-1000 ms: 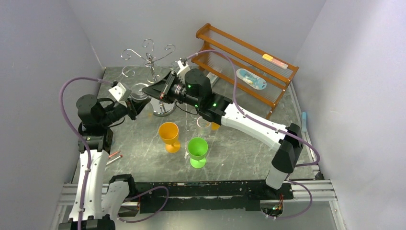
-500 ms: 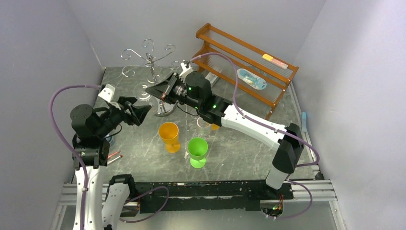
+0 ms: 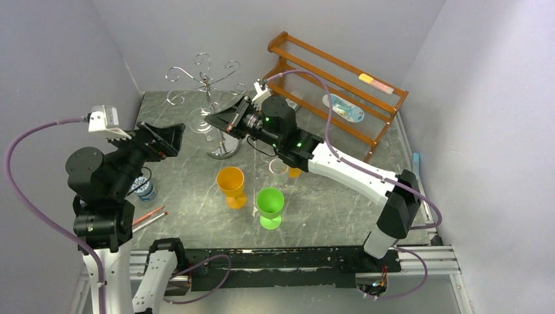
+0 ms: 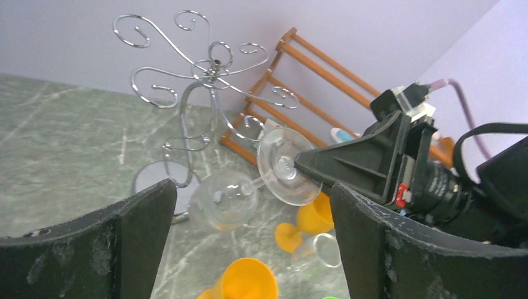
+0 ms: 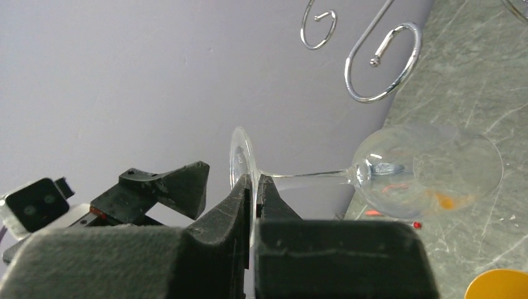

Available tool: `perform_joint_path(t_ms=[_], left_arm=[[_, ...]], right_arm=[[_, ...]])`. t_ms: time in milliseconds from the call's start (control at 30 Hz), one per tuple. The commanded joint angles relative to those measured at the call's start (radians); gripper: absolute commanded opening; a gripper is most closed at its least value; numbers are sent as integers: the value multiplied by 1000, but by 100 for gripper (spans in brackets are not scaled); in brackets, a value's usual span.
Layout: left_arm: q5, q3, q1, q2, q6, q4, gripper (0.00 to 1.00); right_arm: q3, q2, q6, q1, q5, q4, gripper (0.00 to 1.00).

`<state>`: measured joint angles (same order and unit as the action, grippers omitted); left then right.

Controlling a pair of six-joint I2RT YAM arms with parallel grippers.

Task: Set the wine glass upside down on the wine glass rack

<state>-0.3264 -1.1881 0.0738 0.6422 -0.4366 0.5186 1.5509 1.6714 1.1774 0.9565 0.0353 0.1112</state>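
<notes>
While the right tool (image 5: 254,180) was clamped edge-on across the foot of the wine glass (image 5: 429,168), the glass hung roughly upside down, somewhat tilted, in the air. Its bowl was close by the pole of the wine glass rack (image 3: 208,84), below the scroll arms. Left tool (image 3: 165,135) was spread wide, raised, holding nothing, apart from the glass.

Judgement: step in hand was bringing the stem to a scroll arm.

What it needed to go well:
- Wrist roll first, until the bowl faced straight down.
- Lift until the foot sat higher than the chosen arm.
- Entry from the arm's open end, stem leading, slow.
- No side load. The grip was only on the thin foot rim, so the glass could have pivoted or slipped.
- Bowl clear of the pole throughout.
- Release only once the foot rested on the wire.

Couldn't tell from these views which arm was nearest.
</notes>
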Motion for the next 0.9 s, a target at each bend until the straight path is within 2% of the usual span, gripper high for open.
perform_joint_path(t_ms=[0,167,200,333,500,533,600,633,700,733,767,833,867], left_arm=[[-91,-13,-5,55,-213,1,97],[-275,43,-5,103,-322,-96,96],[-290,49,-5,113,-332,-99,90],[-393,91,-5,138,-416,-186,58],[-454,120,-5,145,-473,-257,38],[-461,123,-5,145,-479,-267,31],[-468,119,-5,151,-479,-265,11],[-463,113,-6,155,-471,-254,6],[-449,98,-5,165,-462,-233,5],[-444,92,-5,169,-464,-230,5],[-438,88,-5,172,-470,-230,5],[-414,81,-5,178,-485,-228,5],[-403,75,-5,186,-493,-227,5]], right_arm=[[-9,-49,-14,-4,32,77,0],[-30,-69,-15,-4,69,92,0],[-33,-70,-13,-4,78,95,0],[-36,-60,-11,-4,107,101,0],[-32,-44,-14,-4,122,97,0],[-31,-41,-15,-5,124,96,0],[-28,-36,-21,-4,126,96,0],[-28,-36,-25,-5,126,97,0],[-26,-37,-38,-7,122,86,0],[-27,-40,-46,-9,119,79,4],[-31,-46,-53,-13,115,72,13],[-51,-64,-65,-23,111,77,33],[-67,-76,-72,-31,110,79,47]])
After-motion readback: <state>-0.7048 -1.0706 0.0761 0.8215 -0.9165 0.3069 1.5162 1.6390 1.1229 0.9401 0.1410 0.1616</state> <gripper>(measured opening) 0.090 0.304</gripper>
